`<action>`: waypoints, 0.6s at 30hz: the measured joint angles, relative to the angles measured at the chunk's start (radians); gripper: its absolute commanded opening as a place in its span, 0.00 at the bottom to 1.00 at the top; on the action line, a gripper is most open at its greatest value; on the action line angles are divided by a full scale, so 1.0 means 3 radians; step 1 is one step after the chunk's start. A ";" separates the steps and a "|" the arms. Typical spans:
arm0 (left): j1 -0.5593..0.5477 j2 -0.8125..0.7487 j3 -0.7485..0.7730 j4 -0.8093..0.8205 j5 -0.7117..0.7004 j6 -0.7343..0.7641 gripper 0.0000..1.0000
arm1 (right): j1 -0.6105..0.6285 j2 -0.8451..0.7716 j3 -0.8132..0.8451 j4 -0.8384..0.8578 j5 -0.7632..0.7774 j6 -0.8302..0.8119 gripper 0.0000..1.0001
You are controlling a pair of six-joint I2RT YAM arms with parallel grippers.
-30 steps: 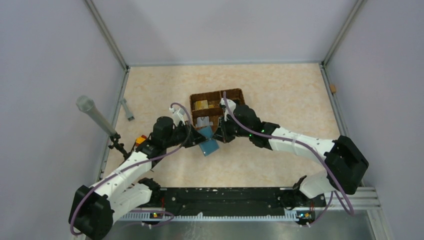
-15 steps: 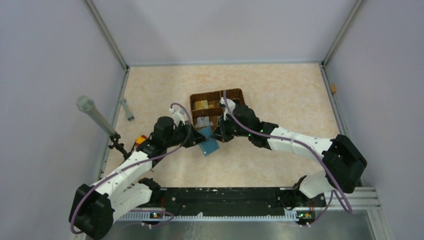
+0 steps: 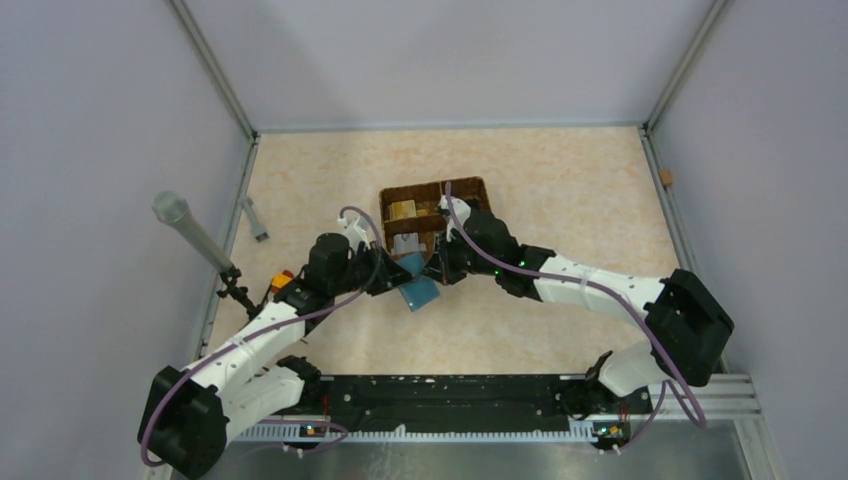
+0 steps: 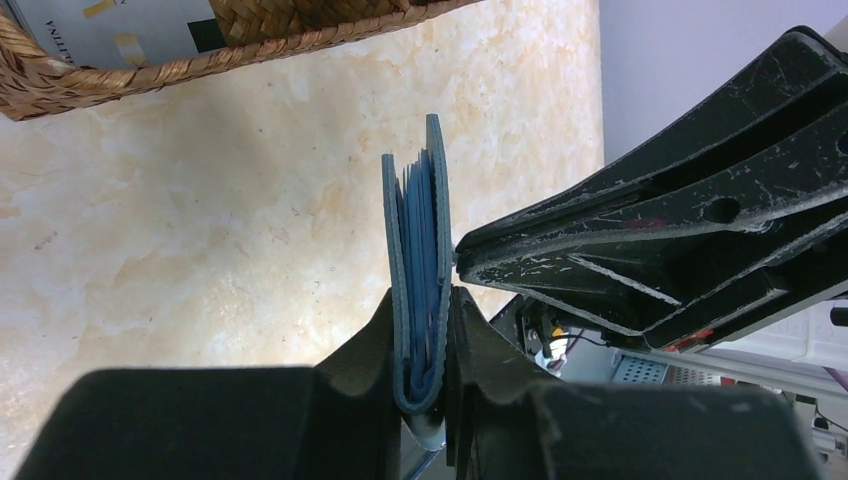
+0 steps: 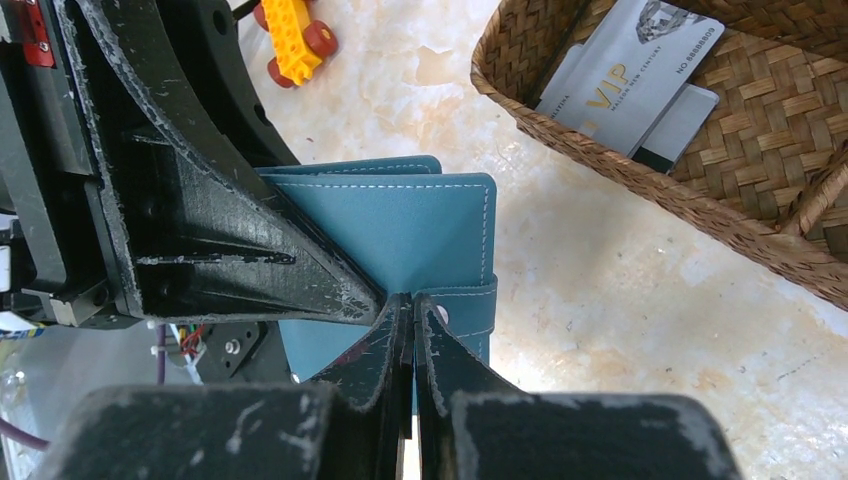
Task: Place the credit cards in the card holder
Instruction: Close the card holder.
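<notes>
Centrally, just beside the near edge of the wicker basket, the two arms meet at the card holder. The left gripper is clamped on its folded spine, so the teal wallet stands edge-on between the fingers, its lighter blue inner leaves slightly fanned. The right gripper has its jaws pressed together, tips at the holder's stud strap (whether they pinch the strap or only touch it I cannot tell). Two credit cards lie overlapped in one basket compartment, a grey one printed VIP over a white-grey one. A yellow-and-red toy block sits on the marbled table beside the left arm.
</notes>
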 measured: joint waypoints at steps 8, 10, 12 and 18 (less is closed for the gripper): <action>-0.0017 0.0006 0.0000 -0.0048 -0.0057 -0.0008 0.00 | 0.0158 -0.0041 0.0003 -0.0148 0.0300 -0.0192 0.13; -0.0018 0.0019 0.0000 -0.0046 -0.0070 -0.0006 0.00 | 0.0215 -0.0042 0.0003 -0.0216 0.0342 -0.0254 0.16; -0.0017 0.0034 0.0000 -0.0048 -0.0088 -0.0006 0.00 | 0.0252 -0.0042 0.0003 -0.0267 0.0355 -0.0291 0.17; -0.0017 0.0036 0.0000 -0.0046 -0.0134 -0.0006 0.00 | 0.0272 -0.0042 0.0003 -0.0355 0.0430 -0.0340 0.30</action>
